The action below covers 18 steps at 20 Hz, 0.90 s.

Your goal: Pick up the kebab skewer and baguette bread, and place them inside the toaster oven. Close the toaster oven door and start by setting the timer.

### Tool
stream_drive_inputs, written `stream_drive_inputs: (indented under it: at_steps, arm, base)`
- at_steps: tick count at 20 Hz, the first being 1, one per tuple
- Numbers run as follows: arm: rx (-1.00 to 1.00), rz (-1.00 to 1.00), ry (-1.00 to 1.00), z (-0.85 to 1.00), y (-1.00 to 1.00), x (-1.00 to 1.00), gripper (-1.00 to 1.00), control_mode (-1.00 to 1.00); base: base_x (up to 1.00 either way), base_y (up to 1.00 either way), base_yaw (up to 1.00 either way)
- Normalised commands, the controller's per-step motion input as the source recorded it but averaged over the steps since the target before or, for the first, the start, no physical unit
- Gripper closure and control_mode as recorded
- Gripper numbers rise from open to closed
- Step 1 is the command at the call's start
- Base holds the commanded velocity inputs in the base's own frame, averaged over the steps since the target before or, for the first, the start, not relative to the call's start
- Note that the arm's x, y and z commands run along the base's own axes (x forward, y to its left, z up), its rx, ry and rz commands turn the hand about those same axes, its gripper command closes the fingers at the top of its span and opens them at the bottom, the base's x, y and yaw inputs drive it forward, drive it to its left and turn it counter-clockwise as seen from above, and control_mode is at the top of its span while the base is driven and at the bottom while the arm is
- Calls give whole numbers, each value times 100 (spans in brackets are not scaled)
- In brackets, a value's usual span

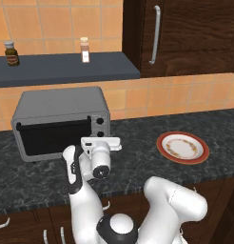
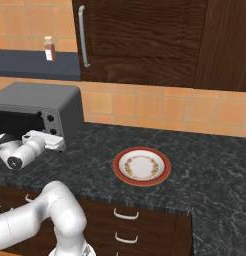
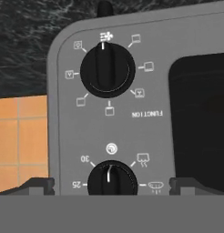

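The grey toaster oven [image 1: 62, 107] stands on the dark counter, and its dark glass door [image 1: 51, 137] is shut. My gripper [image 1: 102, 139] sits right in front of the oven's knob column [image 1: 100, 125], as the right base view also shows [image 2: 51, 141]. The hand view is rolled upside down. There the function knob [image 3: 106, 69] is in the upper half, and another black knob [image 3: 109, 178] lies between my two dark fingertips [image 3: 38, 184]. My gripper [image 3: 111, 184] is open and holds nothing. The kebab skewer and the baguette bread are out of view.
A red-rimmed plate [image 1: 182, 147] lies bare on the counter to the right of the oven [image 2: 141, 166]. Two small bottles [image 1: 84, 49] stand on the dark shelf above. A wooden cabinet [image 1: 185, 33] hangs at the upper right. Drawers run below the counter edge.
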Motion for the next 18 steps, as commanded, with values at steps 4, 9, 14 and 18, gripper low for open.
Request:
stream_drive_inputs:
  at_steps: [4, 9, 14, 18]
  arm:
    - [1, 0, -10, -23, 0, 0, -100, -100]
    - [0, 0, -10, -12, 0, 9, -100, -100]
    - [1, 0, -9, 0, 0, 22, -100, -100]
    - [2, 0, -7, -1, 0, 22, -100, -100]
  base:
    - [0, 0, 0]
    - [0, 0, 0]
    - [0, 0, 0]
    - [0, 0, 0]
